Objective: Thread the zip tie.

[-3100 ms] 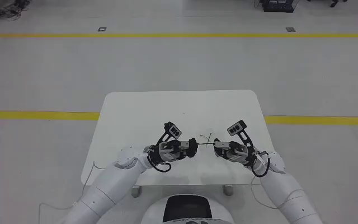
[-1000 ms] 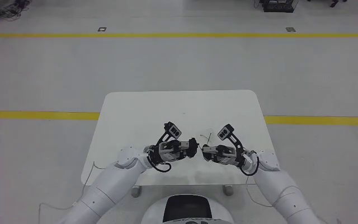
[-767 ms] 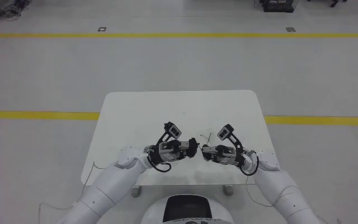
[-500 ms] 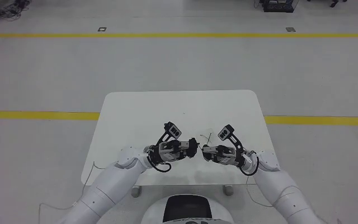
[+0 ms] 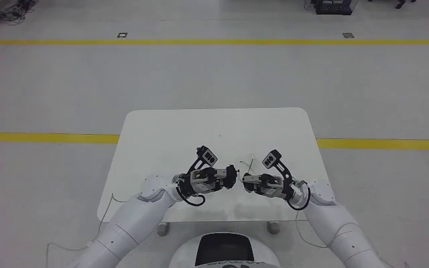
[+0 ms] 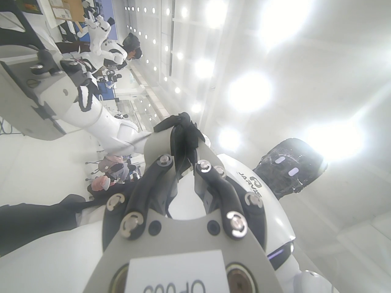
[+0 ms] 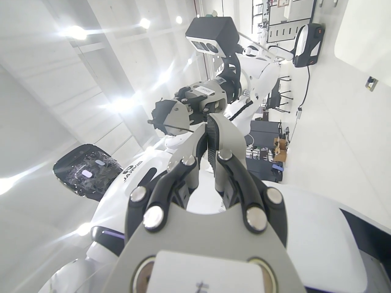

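Looks mid-threading, both ends held close together above the white table [image 5: 167,134]. On the left, left gripper [image 5: 232,176] pressed shut on one end of the zip tie [image 7: 174,127], with a crumpled black wrap [image 6: 178,123] over its tips. Between, a thin, springy dark plastic strand, short and nearly straight. On the right, right gripper [image 5: 246,179] apparently pinching the other end, ribbed pads together. Next calls for fine alignment of tip and head slot, then a straight push.

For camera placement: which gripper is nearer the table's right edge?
Right. The right gripper lies between the left gripper and the table's right edge; the left gripper sits beside it, nearer the middle.
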Action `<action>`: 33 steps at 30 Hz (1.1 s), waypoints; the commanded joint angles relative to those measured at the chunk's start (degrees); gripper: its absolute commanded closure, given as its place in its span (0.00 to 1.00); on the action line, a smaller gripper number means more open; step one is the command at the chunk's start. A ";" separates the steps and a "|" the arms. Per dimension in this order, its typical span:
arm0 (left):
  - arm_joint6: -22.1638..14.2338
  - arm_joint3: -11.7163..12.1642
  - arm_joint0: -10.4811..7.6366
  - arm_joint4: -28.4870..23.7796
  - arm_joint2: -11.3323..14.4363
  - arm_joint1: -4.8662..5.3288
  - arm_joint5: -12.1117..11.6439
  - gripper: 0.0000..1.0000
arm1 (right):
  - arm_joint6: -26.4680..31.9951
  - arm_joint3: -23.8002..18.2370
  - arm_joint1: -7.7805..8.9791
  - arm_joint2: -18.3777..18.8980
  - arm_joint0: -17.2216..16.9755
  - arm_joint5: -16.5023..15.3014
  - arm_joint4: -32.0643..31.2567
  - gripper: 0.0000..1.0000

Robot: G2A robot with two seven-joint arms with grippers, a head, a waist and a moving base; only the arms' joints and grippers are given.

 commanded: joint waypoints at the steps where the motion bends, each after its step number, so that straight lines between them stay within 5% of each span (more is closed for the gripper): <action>1: 0.00 0.00 0.00 0.00 0.00 0.00 0.00 1.00 | -0.17 0.24 0.04 0.15 -0.09 -0.10 -0.10 1.00; 8: 0.00 0.00 0.00 0.00 0.00 0.00 0.00 1.00 | -0.82 1.04 0.31 1.60 -0.82 -0.69 0.72 1.00; 9: 0.00 0.00 0.00 0.00 0.00 0.00 0.00 1.00 | -0.74 1.03 0.36 1.92 -0.98 -0.65 1.26 0.75; 10: 0.00 0.00 0.00 0.00 0.00 0.00 0.00 1.00 | -1.04 1.03 0.34 2.38 -1.16 -0.86 2.50 0.00; 20: 1.33 -0.24 0.22 -0.39 0.09 -0.07 0.40 1.00 | -2.15 0.40 0.35 2.61 -1.21 -1.36 2.26 0.00; 24: 5.33 -0.32 1.47 -3.44 -0.72 -0.08 2.31 1.00 | -3.40 -2.36 0.95 5.48 -3.08 -5.76 0.26 0.00; 30: 9.01 -1.40 4.28 -5.83 -3.04 0.39 3.85 1.00 | -4.67 -8.17 1.63 12.31 -7.25 -5.80 -2.51 0.00; 33: 8.96 -1.58 4.43 -5.41 -3.34 0.46 3.39 1.00 | -4.67 -8.17 1.63 12.31 -7.25 -5.80 -2.51 0.00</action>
